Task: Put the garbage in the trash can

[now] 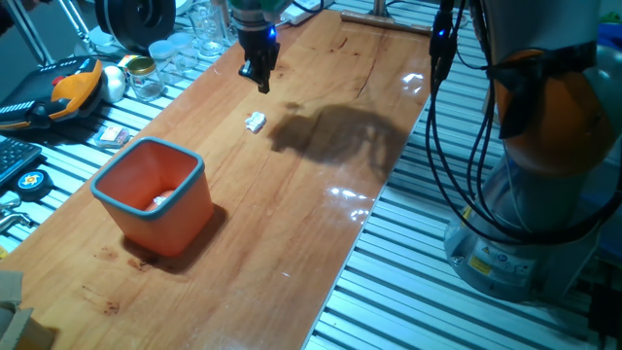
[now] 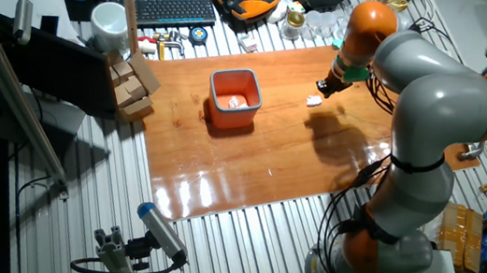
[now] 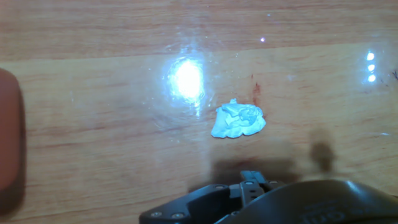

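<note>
- The orange trash can (image 1: 154, 194) with a pale blue rim stands nearest on the wooden surface (image 1: 292, 233); something pale already lies inside it.
- Beyond it, well apart, the garbage (image 1: 256, 122), a tiny white crumpled scrap, lies alone on the bare wood.
- The gripper (image 1: 259, 76) hangs just above and behind the scrap, empty; whether its fingers are spread or closed cannot be told.
- The scrap looks feather-light and soft, likely to crush or skid, so pinching across its middle seems best.
- Only the hand view shows its creased, lumpy shape; only the other fixed view shows the whole arm and the cluttered far edge.
</note>
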You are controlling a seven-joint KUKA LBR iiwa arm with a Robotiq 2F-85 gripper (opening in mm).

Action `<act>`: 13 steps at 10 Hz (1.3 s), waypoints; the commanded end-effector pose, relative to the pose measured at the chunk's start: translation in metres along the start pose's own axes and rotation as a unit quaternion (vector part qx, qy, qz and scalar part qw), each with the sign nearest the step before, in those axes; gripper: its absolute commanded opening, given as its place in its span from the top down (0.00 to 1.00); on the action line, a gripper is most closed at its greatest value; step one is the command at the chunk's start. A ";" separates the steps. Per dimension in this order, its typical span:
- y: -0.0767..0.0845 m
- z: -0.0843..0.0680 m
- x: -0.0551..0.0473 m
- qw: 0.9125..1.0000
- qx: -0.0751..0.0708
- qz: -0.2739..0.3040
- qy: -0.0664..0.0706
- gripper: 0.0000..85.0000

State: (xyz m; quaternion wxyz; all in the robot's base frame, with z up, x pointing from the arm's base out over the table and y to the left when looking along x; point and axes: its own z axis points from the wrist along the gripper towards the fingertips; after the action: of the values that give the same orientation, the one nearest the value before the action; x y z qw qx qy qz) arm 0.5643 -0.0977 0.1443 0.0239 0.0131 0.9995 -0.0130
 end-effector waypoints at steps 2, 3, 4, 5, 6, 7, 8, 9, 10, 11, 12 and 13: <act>0.000 0.000 0.000 1.000 -0.004 -0.003 -0.002 1.00; 0.000 0.000 0.000 1.000 0.003 -0.008 -0.002 1.00; 0.000 0.000 0.000 1.000 0.006 -0.012 -0.008 1.00; 0.000 0.000 0.000 1.000 0.006 -0.014 -0.016 1.00; 0.000 0.000 0.000 1.000 0.006 -0.017 -0.018 1.00; 0.000 0.000 0.000 1.000 0.002 -0.021 -0.019 1.00; 0.000 0.000 0.000 0.999 -0.003 -0.025 -0.019 1.00; -0.003 0.006 -0.005 0.999 -0.004 -0.029 -0.020 1.00; -0.005 0.010 -0.007 0.999 -0.005 -0.031 -0.020 1.00; -0.009 0.015 -0.009 0.999 -0.010 -0.033 -0.019 1.00; -0.011 0.020 -0.012 0.999 -0.013 -0.033 -0.019 1.00; -0.011 0.024 -0.015 0.999 -0.014 -0.030 -0.019 1.00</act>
State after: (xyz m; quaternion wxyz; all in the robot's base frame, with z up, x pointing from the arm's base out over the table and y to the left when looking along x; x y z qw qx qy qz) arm 0.5811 -0.1102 0.1205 0.0423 -0.0167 0.9990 0.0002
